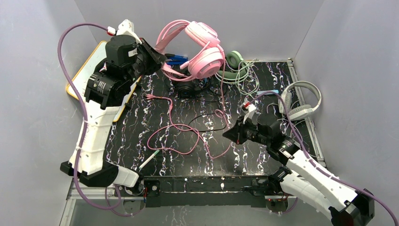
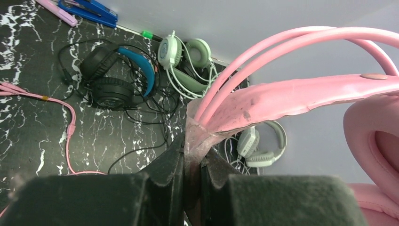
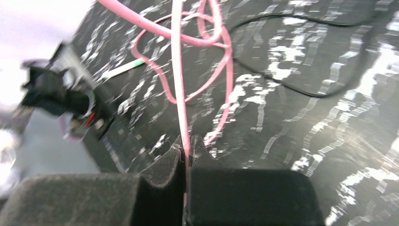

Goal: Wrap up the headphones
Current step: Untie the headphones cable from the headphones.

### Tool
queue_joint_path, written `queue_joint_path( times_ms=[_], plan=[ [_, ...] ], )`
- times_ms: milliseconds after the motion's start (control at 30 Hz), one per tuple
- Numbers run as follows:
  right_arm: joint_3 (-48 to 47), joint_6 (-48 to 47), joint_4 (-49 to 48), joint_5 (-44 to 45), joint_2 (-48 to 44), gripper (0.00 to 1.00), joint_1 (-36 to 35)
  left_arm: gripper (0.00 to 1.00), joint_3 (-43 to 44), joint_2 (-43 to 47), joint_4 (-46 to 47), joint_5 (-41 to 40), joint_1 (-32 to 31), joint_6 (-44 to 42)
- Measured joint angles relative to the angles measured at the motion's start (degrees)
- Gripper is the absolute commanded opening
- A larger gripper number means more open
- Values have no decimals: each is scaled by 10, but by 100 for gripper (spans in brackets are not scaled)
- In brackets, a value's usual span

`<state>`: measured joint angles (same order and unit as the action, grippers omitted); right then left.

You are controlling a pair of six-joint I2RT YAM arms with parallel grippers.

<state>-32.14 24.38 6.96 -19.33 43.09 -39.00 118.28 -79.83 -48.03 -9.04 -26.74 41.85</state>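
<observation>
The pink headphones (image 1: 204, 52) hang raised at the back of the table, their band (image 2: 306, 94) pinched in my left gripper (image 1: 162, 59), which is shut on it (image 2: 192, 160). Their pink cord (image 1: 188, 141) trails down and loops over the black marbled mat. My right gripper (image 1: 227, 134) is low over the mat's right-centre, shut on that cord (image 3: 178, 70), which runs straight up from between the fingertips (image 3: 187, 146). The black-and-blue headphones (image 1: 187, 89) lie on the mat behind (image 2: 113, 75). The white-grey headphones (image 1: 301, 101) rest at the right edge (image 2: 261, 146).
A pale green headset (image 1: 233, 63) with tangled cord lies at the back (image 2: 188, 56). A blue object (image 1: 176, 60) sits by the back wall. A white board with an orange rim (image 1: 87, 70) lies under the left arm. A pen (image 1: 148, 160) lies near the front edge. Grey walls close in on three sides.
</observation>
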Motion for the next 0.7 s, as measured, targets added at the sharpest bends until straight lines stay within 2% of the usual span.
queue_joint_path(
  times_ms=[100,167,333,433,567,633,700],
  plan=[
    [0,33,37,121,-22,1,0,0,1,-13,1,-7,22,9],
    [0,70,71,219,-45,1,0,0,-22,-14,12,2,59,26],
    [-6,132,134,367,-74,1,0,0,-169,-5,80,90,193,114],
    [-22,164,176,428,-72,1,0,0,-256,-13,100,132,241,164],
    [-31,159,191,457,-70,1,1,0,-313,-13,103,156,246,192],
    [-31,133,177,429,-68,11,0,0,-325,-8,108,171,244,193],
    [-32,105,157,383,-58,16,0,0,-344,8,122,184,242,193]
  ],
)
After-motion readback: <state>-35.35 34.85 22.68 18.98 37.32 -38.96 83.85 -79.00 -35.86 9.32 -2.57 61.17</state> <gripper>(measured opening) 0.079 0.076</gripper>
